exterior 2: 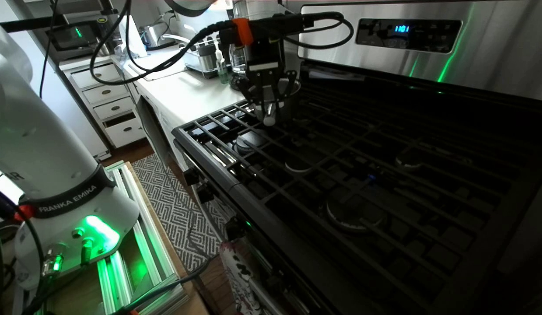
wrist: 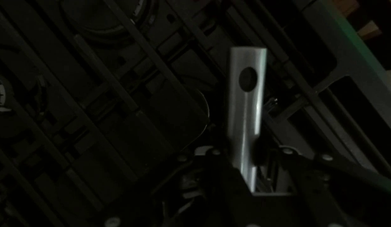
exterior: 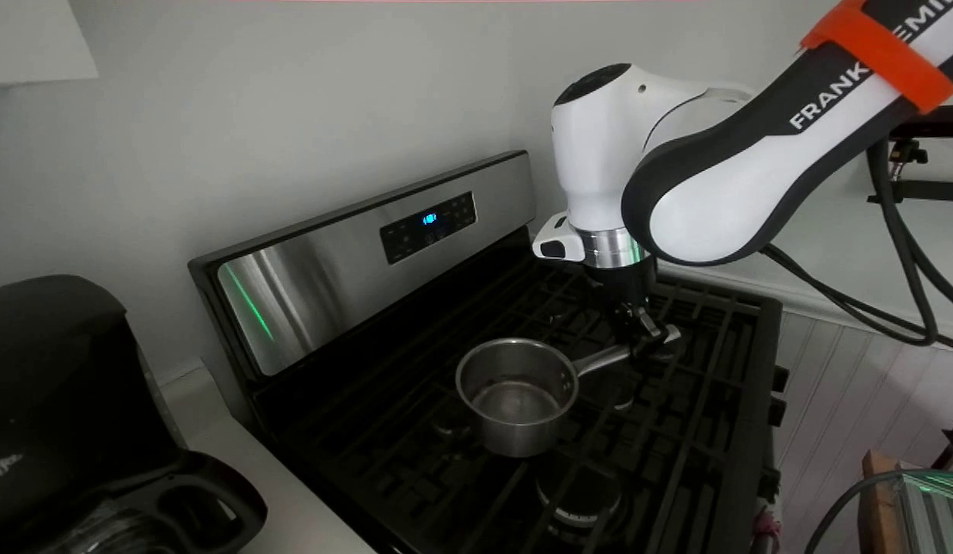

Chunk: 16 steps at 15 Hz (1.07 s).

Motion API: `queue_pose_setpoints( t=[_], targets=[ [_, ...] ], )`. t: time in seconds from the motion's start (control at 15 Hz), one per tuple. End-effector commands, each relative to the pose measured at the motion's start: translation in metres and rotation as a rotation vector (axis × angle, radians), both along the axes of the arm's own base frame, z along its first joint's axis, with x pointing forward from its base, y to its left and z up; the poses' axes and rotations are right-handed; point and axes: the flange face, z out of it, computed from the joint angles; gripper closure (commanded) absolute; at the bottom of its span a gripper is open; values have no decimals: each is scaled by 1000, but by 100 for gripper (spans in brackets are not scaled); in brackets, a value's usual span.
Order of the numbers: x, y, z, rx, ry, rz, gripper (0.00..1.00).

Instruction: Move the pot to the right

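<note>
The pot (exterior: 518,431) is a small shiny steel saucepan over the left middle of the stove's grates in an exterior view. It is empty and upright; I cannot tell if it touches the grates. Its thin handle (exterior: 604,358) points right, to my gripper (exterior: 644,338). In an exterior view the gripper (exterior 2: 270,105) hides much of the pot (exterior 2: 293,86), and the handle's end (exterior 2: 269,119) pokes out between the fingers. In the wrist view the handle (wrist: 245,110) runs between the fingers (wrist: 245,153), which are closed on its sides. The pot's body is out of view there.
The black stove grates (exterior: 714,362) (exterior 2: 340,144) lie below. A steel back panel (exterior: 314,285) with a lit display rises behind. A black coffee maker (exterior: 61,400) stands on the white counter (exterior: 299,508). A soap bottle (exterior 2: 221,65) stands on the counter beyond the gripper.
</note>
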Motion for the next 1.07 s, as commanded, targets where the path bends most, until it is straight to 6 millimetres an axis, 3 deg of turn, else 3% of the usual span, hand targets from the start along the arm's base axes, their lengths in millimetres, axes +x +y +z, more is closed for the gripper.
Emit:
queue_pose_setpoints(
  t=[0.0, 1.0],
  targets=[
    [-22, 0, 5, -57, 47, 72, 93],
    [-69, 7, -4, -115, 113, 245, 93]
  ],
)
